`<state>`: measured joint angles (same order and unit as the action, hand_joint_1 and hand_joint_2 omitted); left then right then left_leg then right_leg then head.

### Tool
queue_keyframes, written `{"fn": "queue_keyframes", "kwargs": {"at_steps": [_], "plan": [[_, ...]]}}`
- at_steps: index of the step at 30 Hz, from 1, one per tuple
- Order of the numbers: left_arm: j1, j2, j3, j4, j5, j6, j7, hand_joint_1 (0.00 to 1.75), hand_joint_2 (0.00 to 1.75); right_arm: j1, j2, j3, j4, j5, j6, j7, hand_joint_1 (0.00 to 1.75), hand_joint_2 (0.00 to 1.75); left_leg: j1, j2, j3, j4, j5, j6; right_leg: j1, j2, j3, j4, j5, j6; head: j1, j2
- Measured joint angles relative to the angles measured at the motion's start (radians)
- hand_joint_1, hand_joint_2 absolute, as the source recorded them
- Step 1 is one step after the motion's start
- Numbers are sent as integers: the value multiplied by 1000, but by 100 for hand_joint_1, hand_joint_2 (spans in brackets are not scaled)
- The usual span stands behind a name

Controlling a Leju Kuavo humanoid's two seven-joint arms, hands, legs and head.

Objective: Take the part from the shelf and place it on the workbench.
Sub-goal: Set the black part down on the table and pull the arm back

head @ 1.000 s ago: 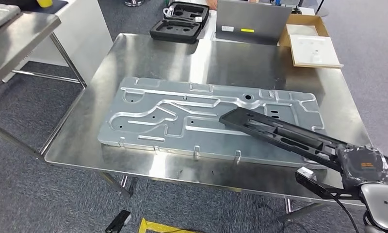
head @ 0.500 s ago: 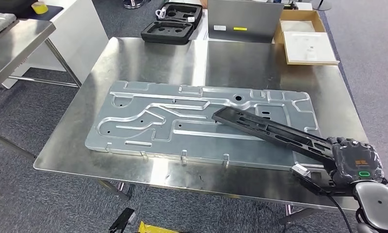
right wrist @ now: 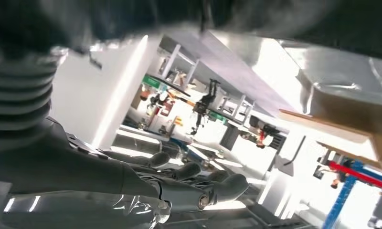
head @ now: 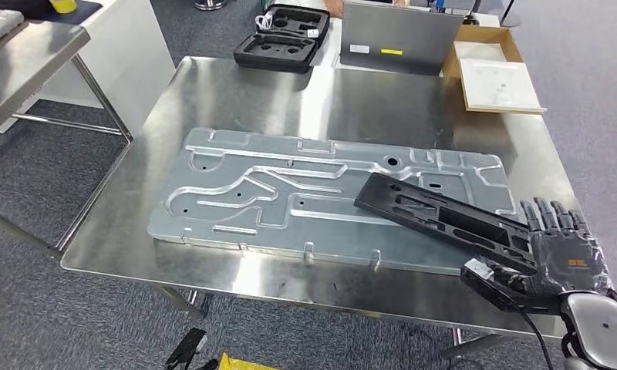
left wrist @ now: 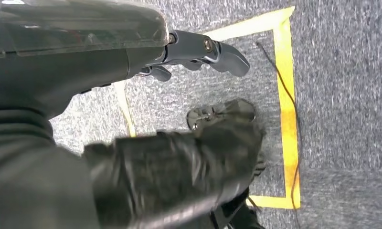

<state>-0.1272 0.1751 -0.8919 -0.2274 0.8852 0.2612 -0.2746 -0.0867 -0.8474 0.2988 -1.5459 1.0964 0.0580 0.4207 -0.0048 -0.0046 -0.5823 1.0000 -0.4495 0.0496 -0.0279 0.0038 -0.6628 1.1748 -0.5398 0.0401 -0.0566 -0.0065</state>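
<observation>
- Right hand [head: 561, 250]: at the near right corner of the workbench [head: 236, 92], fingers spread apart and holding nothing; the fingertips lie just beside the near end of the part.
- Left hand [left wrist: 198, 50]: hangs above grey carpet marked with yellow tape [left wrist: 287, 95]; fingers loosely extended, nothing between them.
- Part [head: 444, 218]: a long black slotted bar, lying flat and diagonal across the right end of the stamped metal panel [head: 274, 189].
- Workbench: steel-topped, carrying the panel at its middle.
- Far side: an open black foam case [head: 284, 36], a grey box [head: 402, 36], and a cardboard box with a white board [head: 497, 77].
</observation>
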Motion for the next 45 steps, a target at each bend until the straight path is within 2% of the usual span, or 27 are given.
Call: {"fn": "queue_keyframes", "kwargs": {"at_steps": [2, 3, 4, 6, 8, 12, 14, 16, 18, 19, 20, 22, 24, 27, 28, 29, 30, 32, 33, 34, 35, 37, 39, 40, 42, 44, 45], "plan": [[1, 0, 0, 0, 1, 2, -1, 0, 0, 8, 7, -6, 2, 0, -6, 0, 0, 0, -2, 0, 0, 2, -2, 3, 0, 0, -52, 106, -39, 3, 0, 0], [2, 0, 0, 0, 1, 4, -1, 0, 0, 13, 11, -8, 3, -1, -9, 0, 0, 0, -3, 0, 0, 4, -2, 4, 0, 0, -64, 126, -38, 4, 0, 0], [2, 0, 0, 0, 1, 7, -1, 0, 0, 17, 13, -10, 4, 0, -10, 0, 0, 0, -2, 0, 0, 8, -4, 3, -1, 0, -58, 112, -21, 5, -1, 0], [2, 0, 0, 0, -3, 13, -4, 0, 0, 20, 16, -17, 4, 4, -10, 0, 0, 0, 0, -1, -2, 23, -10, -3, -3, -1, -3, -2, 39, 6, 0, 0], [1, 0, 0, 0, -11, 18, -9, 0, 0, 22, 17, -24, 4, 12, -7, 1, 0, 0, -3, -3, -10, 40, -18, -13, -1, 0, 42, -93, 72, 1, -1, 0], [2, 1, 0, 0, -16, 23, -15, 0, 0, 33, 19, -28, 4, 22, -1, 5, 0, 0, -6, -4, -22, 51, -22, -29, 1, 2, 39, -108, 83, -25, -5, 0], [1, 1, 0, 0, -16, 26, -17, 0, 0, 35, 21, -29, 4, 22, 2, 10, 0, 0, -3, -2, -41, 100, -69, -41, -2, 0, 32, -111, 92, -39, -8, 0], [1, 0, 0, 0, -16, 31, -18, 0, 0, 37, 22, -31, 4, 18, 3, 16, 0, 0, -1, -1, -78, 216, -151, -50, 0, -1, 20, -111, 101, -46, -11, 0], [1, 0, 0, 0, -16, 38, -18, 0, 0, 40, 24, -35, 4, 7, 1, 19, 0, 0, 1, -1, -99, 306, -198, -51, 3, -2, 6, -111, 112, -48, -12, 0], [2, 0, 0, 0, -16, 43, -18, 0, 0, 43, 25, -38, 4, -6, -2, 20, 0, 0, 0, -1, -85, 301, -194, -47, 6, -2, -1, -111, 118, -49, -12, 0], [1, 0, 0, 0, -17, 51, -17, 0, 0, 46, 27, -43, 4, -25, -8, 21, 0, 0, -2, -1, -50, 256, -174, -40, 9, -2, -8, -111, 124, -49, -12, 0], [-1, 0, 0, 0, -18, 72, -12, 0, 0, 52, 30, -60, 4, -90, -40, 26, 0, 0, -10, 1, 46, 107, -128, -18, 12, -2, -16, -112, 137, -47, -11, 0], [-3, 1, 0, 0, -18, 94, -8, 0, 0, 56, 39, -85, 2, -174, -90, 30, 0, 0, -20, 4, 95, 18, -105, -2, 8, -4, -16, -118, 150, -39, -12, 0], [0, 2, 5, 0, -1, 107, -23, 0, 0, 64, 60, -119, -8, -304, -169, 27, 0, 0, -25, 6, 89, -5, -76, 8, 3, -6, -15, -135, 172, -20, -14, 0], [2, 1, 7, 0, 9, 105, -34, 0, 0, 67, 67, -130, -15, -355, -199, 22, 0, 0, -23, 7, 86, -17, -60, 11, 4, -6, -18, -132, 160, -16, -13, 0], [5, 1, 8, 0, 18, 101, -46, 0, 0, 70, 74, -142, -22, -410, -228, 14, 0, 0, -20, 9, 82, -29, -42, 14, 6, -5, -24, -115, 131, -14, -11, 0], [6, 0, 10, 0, 26, 97, -56, 0, 0, 71, 83, -152, -29, -471, -256, 3, 0, 0, -18, 11, 73, -35, -27, 15, 7, -4, -35, -75, 83, -12, -8, 0], [8, -1, 14, 0, 38, 91, -62, 0, 0, 72, 100, -169, -48, -613, -309, -27, 0, 0, -17, 13, 46, -32, -6, 18, 6, -3, -60, 46, -15, -7, -4, 0], [9, -2, 16, 0, 43, 89, -55, 0, 0, 74, 110, -176, -59, -698, -337, -47, 0, 0, -16, 13, 30, -27, 2, 17, 5, -3, -65, 100, -36, -3, -3, 0], [10, -2, 17, 0, 45, 86, -43, 0, 0, 75, 120, -182, -72, -784, -364, -69, 0, 0, -14, 14, 14, -20, 9, 15, 2, -4, -56, 127, -33, 1, -3, 0], [12, -2, 19, 0, 47, 83, -29, 0, 0, 77, 131, -189, -87, -870, -392, -94, 0, 0, -12, 14, -4, -10, 14, 12, -1, -4, -31, 119, -12, 6, -3, 0], [14, -2, 23, 0, 52, 77, -6, 0, 0, 82, 153, -207, -121, -1002, -448, -144, 0, 0, -6, 14, -39, 17, 21, 3, -9, -5, 55, 17, 22, 18, -3, 0], [15, 1, 27, 0, 58, 77, 5, 0, 0, 99, 176, -234, -160, -1079, -520, -185, 0, 0, -6, 10, -67, 47, 25, -9, -7, -3, 125, -87, 9, 16, -2, 0], [17, 3, 28, 1, 60, 79, 10, 0, 0, 113, 188, -249, -179, -1106, -556, -201, 0, 0, -7, 8, -75, 55, 30, -15, -5, -2, 136, -110, -4, 9, -2, 0], [22, 5, 30, 1, 59, 80, 21, 0, 87, 146, 211, -278, -209, -1157, -617, -226, 0, 0, -7, 2, -81, 58, 41, -26, -4, -3, 129, -115, 3, -12, -1, 0], [28, 7, 30, 2, 56, 80, 36, 0, 175, 174, 233, -306, -234, -1173, -671, -245, 0, 0, -3, 0, -96, 81, 8, -39, -5, -5, 114, -116, 20, -31, -4, 0], [30, 7, 31, 2, 55, 80, 43, 0, 175, 186, 244, -320, -247, -1165, -697, -251, 0, 0, 0, 0, -107, 116, -34, -46, -6, -6, 103, -117, 30, -39, -5, 0]]}}
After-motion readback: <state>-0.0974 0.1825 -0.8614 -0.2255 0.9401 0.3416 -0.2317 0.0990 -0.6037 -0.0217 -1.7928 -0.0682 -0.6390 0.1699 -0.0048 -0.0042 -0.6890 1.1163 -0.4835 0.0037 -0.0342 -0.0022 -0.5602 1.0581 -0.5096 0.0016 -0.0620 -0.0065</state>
